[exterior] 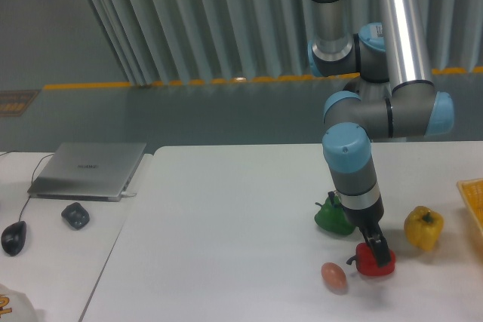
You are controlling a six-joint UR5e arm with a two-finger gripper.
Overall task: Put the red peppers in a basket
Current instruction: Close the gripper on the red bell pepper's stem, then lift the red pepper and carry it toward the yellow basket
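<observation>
Low in the right part of the frame, I see the red pepper [371, 261] sitting on the white table [226, 231]. My gripper [378, 249] is down on top of it, its dark fingers touching the pepper's upper right side. From this angle I cannot tell how far apart the fingers are, or whether they actually grip the pepper; the tips blend into the fruit.

Just left of the red pepper lies a small pinkish-brown egg-shaped item [333, 275], near but apart. Above and to the left sits a green pepper [332, 216], partly hidden behind the arm's wrist. A yellow pepper [423, 228] stands to the right, apart from the red one. At the far right edge I see only a sliver of the orange-yellow basket [473, 201], cut off by the frame.

The arm [392, 50] comes down from the top of the frame, bends at a grey and blue elbow in the right middle, then drops a short link steeply down to the pepper, leaning slightly rightward.

Far left, on a separate table, lie a closed silver laptop [89, 170], a small dark object [75, 216] and a black mouse [13, 237].
</observation>
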